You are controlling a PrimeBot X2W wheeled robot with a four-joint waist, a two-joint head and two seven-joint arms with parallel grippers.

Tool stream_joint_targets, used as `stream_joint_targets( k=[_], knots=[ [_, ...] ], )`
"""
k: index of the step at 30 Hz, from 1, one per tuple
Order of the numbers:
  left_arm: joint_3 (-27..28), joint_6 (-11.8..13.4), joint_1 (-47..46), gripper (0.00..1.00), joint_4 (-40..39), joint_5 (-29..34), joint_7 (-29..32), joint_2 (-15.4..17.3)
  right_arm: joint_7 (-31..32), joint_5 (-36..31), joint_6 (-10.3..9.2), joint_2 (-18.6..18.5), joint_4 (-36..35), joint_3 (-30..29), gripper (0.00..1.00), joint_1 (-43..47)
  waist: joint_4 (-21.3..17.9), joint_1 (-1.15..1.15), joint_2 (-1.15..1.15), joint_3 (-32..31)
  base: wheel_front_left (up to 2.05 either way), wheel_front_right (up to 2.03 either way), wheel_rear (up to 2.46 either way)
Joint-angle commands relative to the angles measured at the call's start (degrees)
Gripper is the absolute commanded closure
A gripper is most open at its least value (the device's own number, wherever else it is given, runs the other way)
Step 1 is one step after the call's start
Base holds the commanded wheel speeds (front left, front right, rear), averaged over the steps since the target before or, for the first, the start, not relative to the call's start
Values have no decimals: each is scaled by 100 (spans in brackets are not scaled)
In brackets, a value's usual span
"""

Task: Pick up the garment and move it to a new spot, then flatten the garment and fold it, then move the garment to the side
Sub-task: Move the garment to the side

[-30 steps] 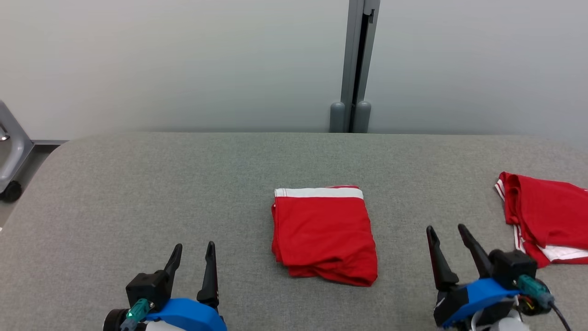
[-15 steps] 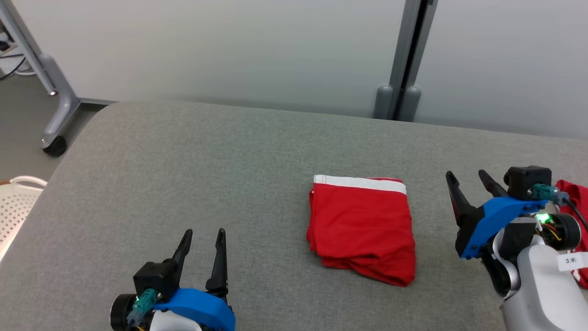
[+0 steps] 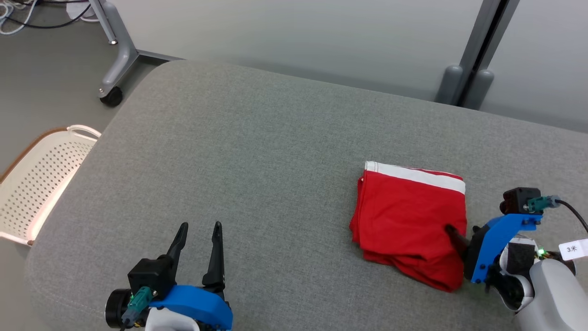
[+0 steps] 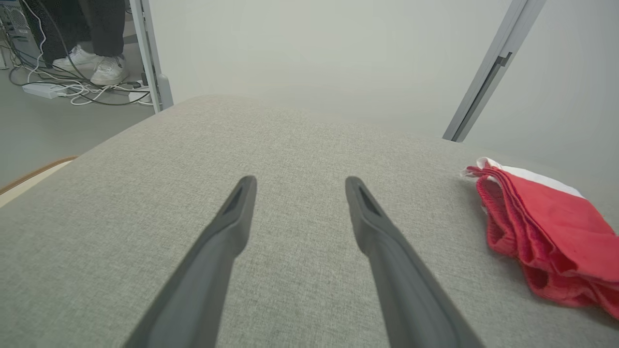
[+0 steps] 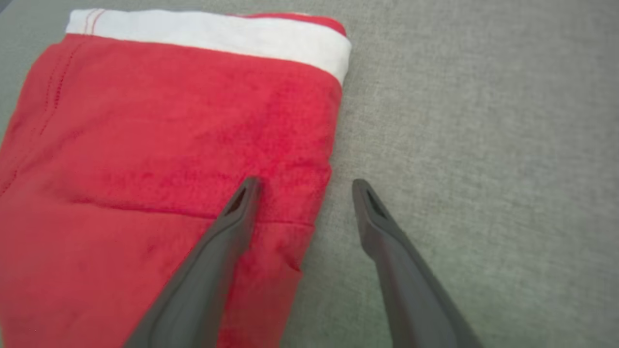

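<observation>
Grey table [image 3: 275, 138]: right hand [image 5: 304, 183] has dropped astride the garment [image 5: 169, 121] edge.

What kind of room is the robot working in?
Probably a robot lab or test room, not a home: loose cables on the floor, a metal stand on a wheel, and plain partition walls behind the padded table.

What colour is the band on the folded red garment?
White band; clearest in right wrist view.
</observation>
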Motion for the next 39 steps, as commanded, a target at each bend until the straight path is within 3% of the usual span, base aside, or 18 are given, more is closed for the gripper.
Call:
stream_joint_targets(
  k=[1, 6, 7, 10, 18, 30, 33, 39],
  knots=[
    [-19, 2, -35, 0, -16, 7, -17, 4, 106, 154, 1, -4, 58, 39, 0, 95, 45, -1, 0, 39, 0, 0, 0],
    [-38, 23, -31, 0, -30, 14, -18, -13, 219, 468, 1, -21, 280, 152, 3, -5, 48, -1, 0, 81, 0, 0, 0],
    [-49, 29, -41, 0, -26, 28, -18, -11, 208, 499, 1, -22, 325, 194, 52, -25, 36, -1, 0, 92, 0, 0, 0],
    [-62, 30, -102, 0, -17, 48, -16, -21, 65, 511, 1, -63, 414, 348, 100, -119, -10, -1, 0, 129, 0, 0, 0],
    [-159, 2, -207, 0, -46, 121, 24, 8, -503, 562, 1, -112, 489, 910, 100, -444, -441, -1, 0, 207, 0, 0, 0],
    [-301, -6, -323, 0, -188, 255, 65, 20, -794, 751, 1, -732, -173, 1965, 100, -493, -2228, -1, 0, 198, 0, 0, 0],
    [-360, -22, -431, 0, -215, 295, 104, 30, -819, 780, 1, -941, -369, 1995, 100, -405, -2612, -1, 0, 283, 0, 0, 0],
    [-463, -75, -610, 0, -297, 400, 234, 101, -885, 784, 1, -1008, -587, 1890, 100, -292, -3095, -1, 0, 409, 0, 0, 0]
  ],
)
